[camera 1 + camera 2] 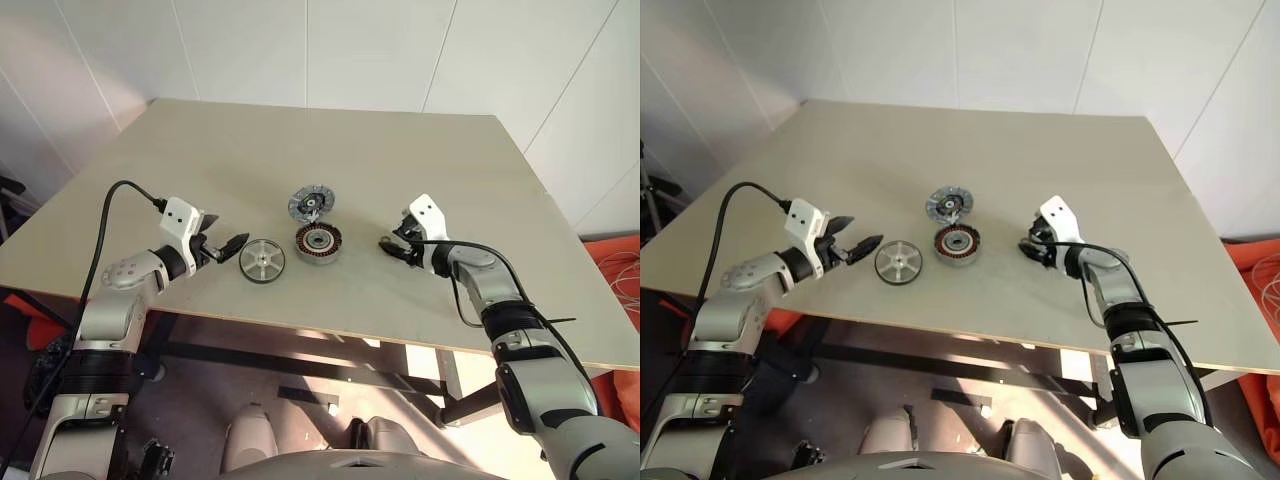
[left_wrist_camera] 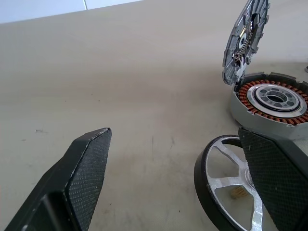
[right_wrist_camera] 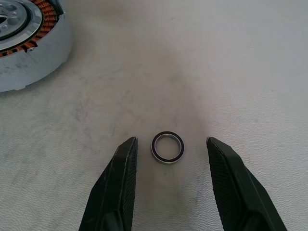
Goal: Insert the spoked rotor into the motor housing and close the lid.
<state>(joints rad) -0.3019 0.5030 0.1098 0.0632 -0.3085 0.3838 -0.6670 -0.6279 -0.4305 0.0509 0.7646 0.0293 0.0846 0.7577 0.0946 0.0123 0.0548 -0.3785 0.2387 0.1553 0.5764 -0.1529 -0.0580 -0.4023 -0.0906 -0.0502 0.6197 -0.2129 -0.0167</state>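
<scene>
The spoked rotor (image 1: pixel 262 260) lies flat on the table, a silver wheel with a dark rim. Right of it sits the motor housing (image 1: pixel 319 242), its coppery windings showing. The lid (image 1: pixel 311 204) stands tilted just behind the housing, leaning at its far edge. My left gripper (image 1: pixel 232 245) is open just left of the rotor; in the left wrist view one finger (image 2: pixel 269 178) overlaps the rotor (image 2: pixel 224 185). My right gripper (image 3: pixel 171 140) is open right of the housing (image 3: pixel 29 43), its fingers either side of a small dark ring (image 3: pixel 167 147) without touching it.
The pale table (image 1: pixel 300 140) reaches far behind the parts, and its front edge runs close below both grippers. A white wall stands behind it. An orange object (image 1: pixel 620 250) lies on the floor past the right edge.
</scene>
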